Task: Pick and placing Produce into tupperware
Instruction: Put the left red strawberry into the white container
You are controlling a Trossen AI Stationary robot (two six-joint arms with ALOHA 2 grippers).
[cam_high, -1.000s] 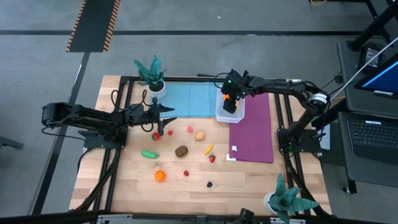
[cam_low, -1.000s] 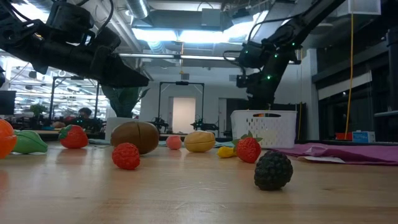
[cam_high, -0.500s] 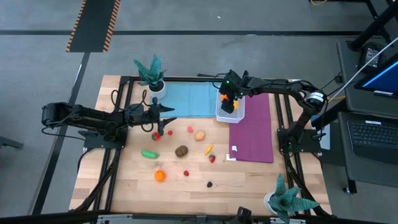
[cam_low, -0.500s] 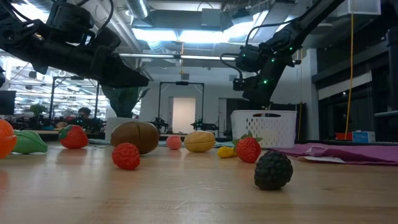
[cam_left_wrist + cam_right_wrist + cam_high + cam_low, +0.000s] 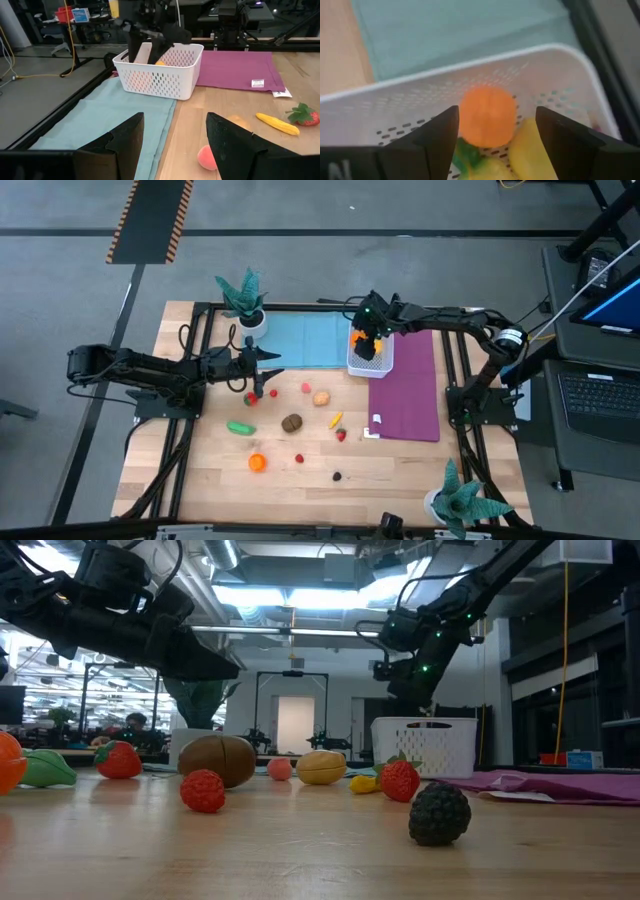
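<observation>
fingers of the right gripper spread apart over the small white perforated plastic basket, round orange toy fruit lying loose inside among yellow pieces; left gripper hangs open above the wooden counter near scattered produce.

Even, diffuse light fills the high view, and shadows under the arms on the wooden table are faint. In the low view, ceiling lights blaze white behind the dark, backlit arms, and the near tabletop is soft. The right wrist view is blurred throughout: the orange fruit has fuzzy edges. The left wrist view's foreground fingers are out of focus.
</observation>
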